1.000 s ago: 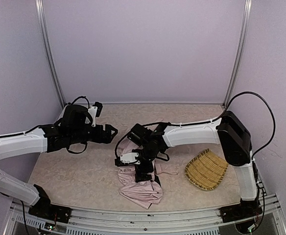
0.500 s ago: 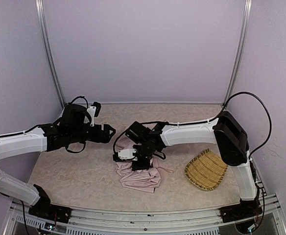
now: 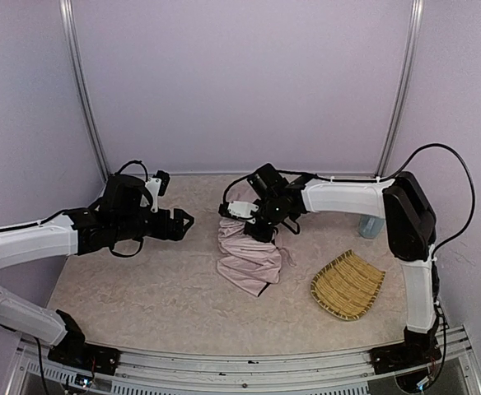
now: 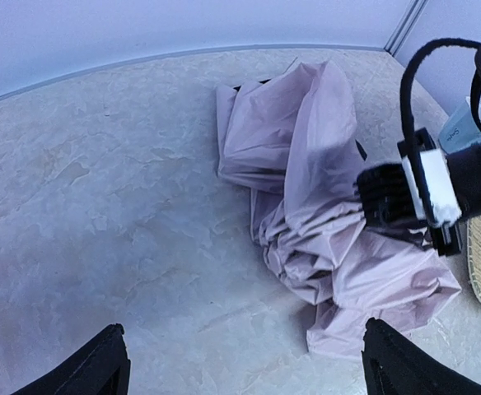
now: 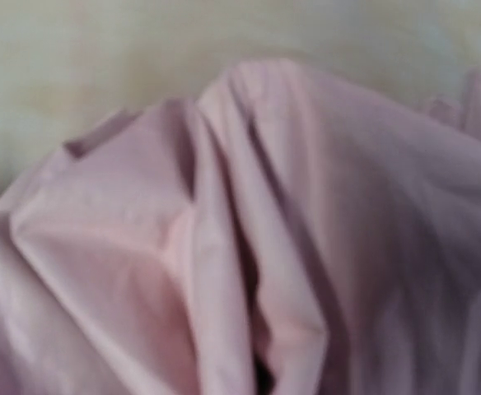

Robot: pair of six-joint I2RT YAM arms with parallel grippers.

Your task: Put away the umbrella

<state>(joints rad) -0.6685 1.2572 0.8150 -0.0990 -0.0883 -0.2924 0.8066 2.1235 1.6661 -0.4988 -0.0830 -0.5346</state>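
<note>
Change in the last second: your right jaws, which stood wide over the crumpled umbrella (image 3: 247, 257) near the front of the bench (image 3: 142, 288), have closed fully and travelled toward the back wall. The pink fabric has gone with them. The heap that sat low and bunched now lies further back and drawn out lengthways, its upper end under the right arm (image 3: 339, 197), its loose end trailing toward you. The right wrist view is all pink folds at close range, own fingers not visible. Judging by how the cloth followed, the jaws are pinching a fold of canopy rather than anything rigid. No shaft or handle shows in any view. Your left jaws stand wide, hovering apart from the umbrella on its left side, holding nothing, unmoved. The straw tray (image 3: 347, 285) sits to the right of the umbrella, not touching it. Meaning for the task: you have a grip and the umbrella is moving, but it looks like a cloth-only hold on a loose bundle, likely to slip or merely stretch. Putting away is barely begun.
</note>
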